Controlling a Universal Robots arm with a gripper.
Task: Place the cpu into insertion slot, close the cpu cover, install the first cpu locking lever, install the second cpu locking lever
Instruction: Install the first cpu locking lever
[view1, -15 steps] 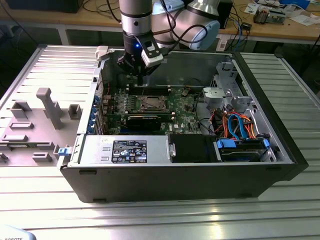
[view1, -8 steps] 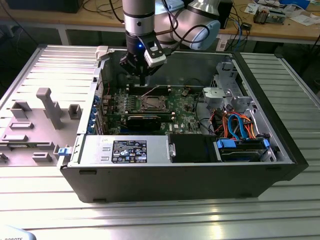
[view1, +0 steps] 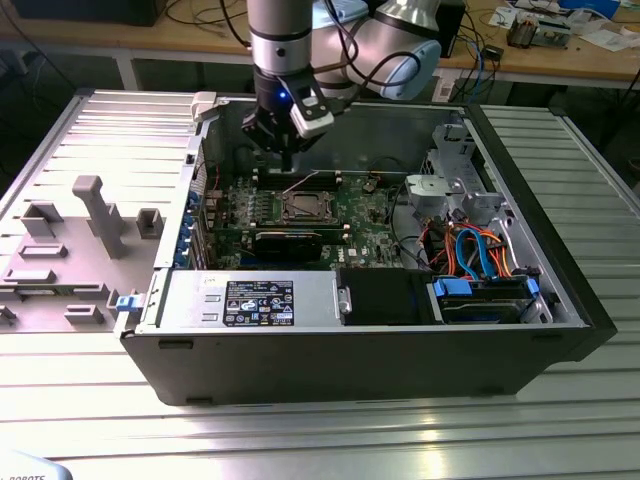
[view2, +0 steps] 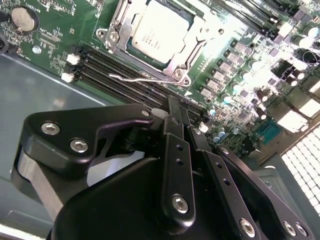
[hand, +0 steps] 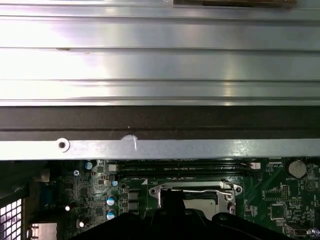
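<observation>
Sitting in the insertion slot (view2: 159, 35), the cpu (view2: 155, 30) lies under the closed cpu cover (view2: 197, 42); 1 lever (view2: 145, 79) looks unlatched; jaws closed, empty.

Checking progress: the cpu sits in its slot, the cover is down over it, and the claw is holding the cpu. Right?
Not quite. The claw holds nothing and hangs above the board; the second wrist view shows it. The cpu does sit in its slot, with the cover down.

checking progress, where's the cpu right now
The cpu sits in the insertion slot at the middle of the green motherboard, framed by the cpu cover; in the exterior view, the gripper hovers just behind it.
</observation>
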